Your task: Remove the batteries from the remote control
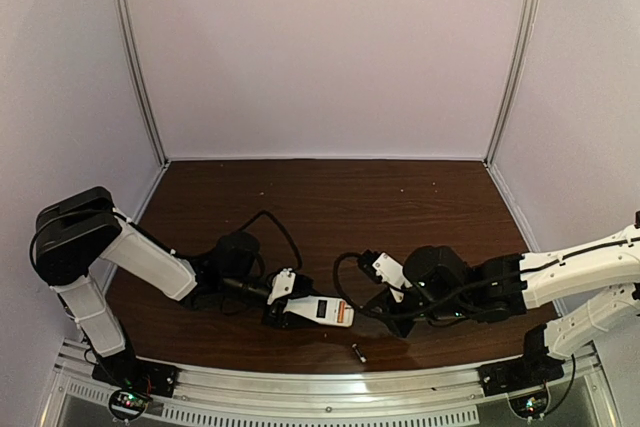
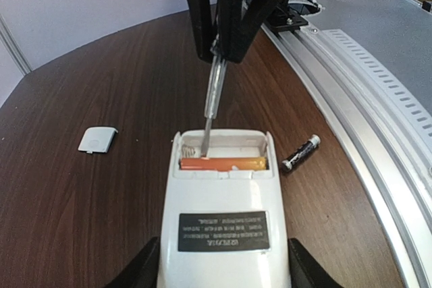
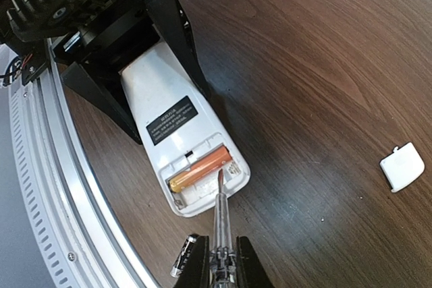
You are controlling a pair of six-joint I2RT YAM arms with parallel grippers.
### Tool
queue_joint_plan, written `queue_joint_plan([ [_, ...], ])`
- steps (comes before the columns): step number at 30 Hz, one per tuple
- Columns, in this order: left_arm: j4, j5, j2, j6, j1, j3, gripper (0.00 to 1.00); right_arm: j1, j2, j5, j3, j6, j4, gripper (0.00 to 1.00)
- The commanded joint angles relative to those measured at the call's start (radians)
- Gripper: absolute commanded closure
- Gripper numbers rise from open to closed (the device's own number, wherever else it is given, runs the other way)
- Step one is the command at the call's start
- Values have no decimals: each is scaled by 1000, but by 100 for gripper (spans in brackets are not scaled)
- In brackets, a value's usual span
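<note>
While the left jaws clamp the flat white remote control (image 2: 219, 220) back-up to steady it, its orange-red cylindrical battery (image 2: 226, 164) sits exposed. A dark silver-tipped battery (image 2: 300, 152) lies loose on the bench (image 2: 81, 220), nearer. The right jaws pinch a thin clear-handled screwdriver (image 2: 212, 96), apparently to lever.

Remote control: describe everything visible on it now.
The remote control is white plastic, lying back-up on the table, black label showing. The left end effector clamps its sides. Its battery bay is open: one orange battery in one slot, the other empty with a spring. The screwdriver, held by the right end effector, pokes at the battery's end.
</note>
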Motion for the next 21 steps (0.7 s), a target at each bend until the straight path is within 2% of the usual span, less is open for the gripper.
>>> queue_joint_plan([
  [1,47,30,-24,-5,6,6,100,5,-2,56,3,14,-22,100],
  [21,45,53,-22,-6,6,8,100,5,15,27,-56,2,106,100],
])
